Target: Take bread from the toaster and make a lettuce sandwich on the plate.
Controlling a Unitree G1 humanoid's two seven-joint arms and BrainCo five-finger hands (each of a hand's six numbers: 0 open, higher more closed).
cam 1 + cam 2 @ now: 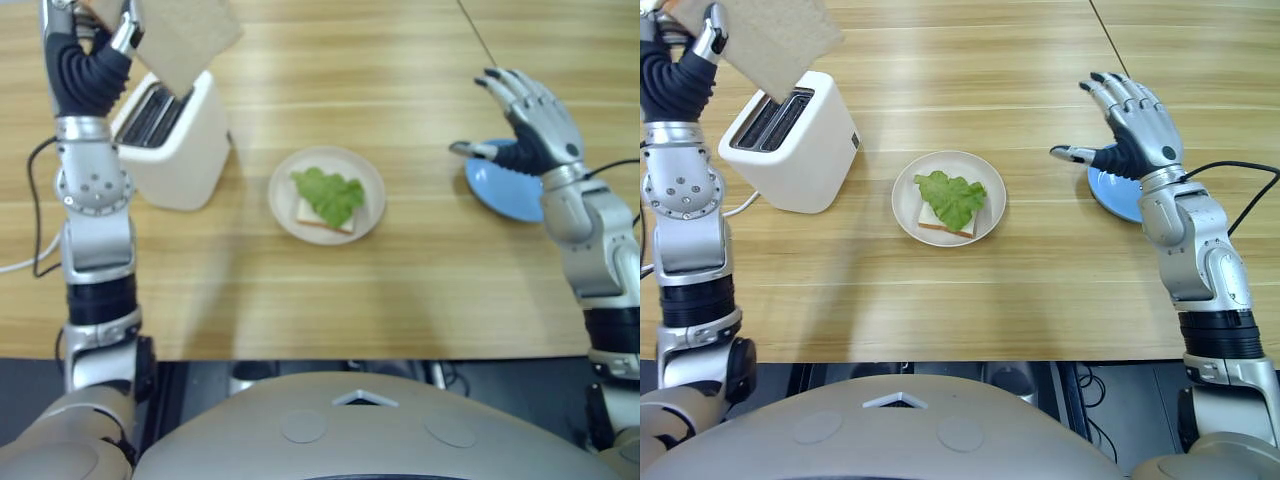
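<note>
Left hand (88,45): raised above the far left part of the table, fingers closed on a slice of bread (185,35), which hangs tilted just over the toaster's slots.
Toaster (185,150): white, upright on the left side of the table (400,290), well back from the near edge; slots face up.
Plate (365,170): pale and round, about mid-table, apart from the toaster with a strip of bare wood between them.
On the plate: a second slice of bread (310,215) lying flat, a lettuce leaf (330,193) on top covering most of it; one corner of the slice shows.
Right hand (535,125): on the right side of the table, fingers spread and holding nothing, poised over the far rim of a blue dish (500,195).
Blue dish: on the right side, well apart from the plate.
Open room: a wide band of bare wood runs from the plate to the near edge; the far middle of the table is bare too.
Edges: the near edge runs straight across; a white cable (15,265) lies on the table at the far left.
</note>
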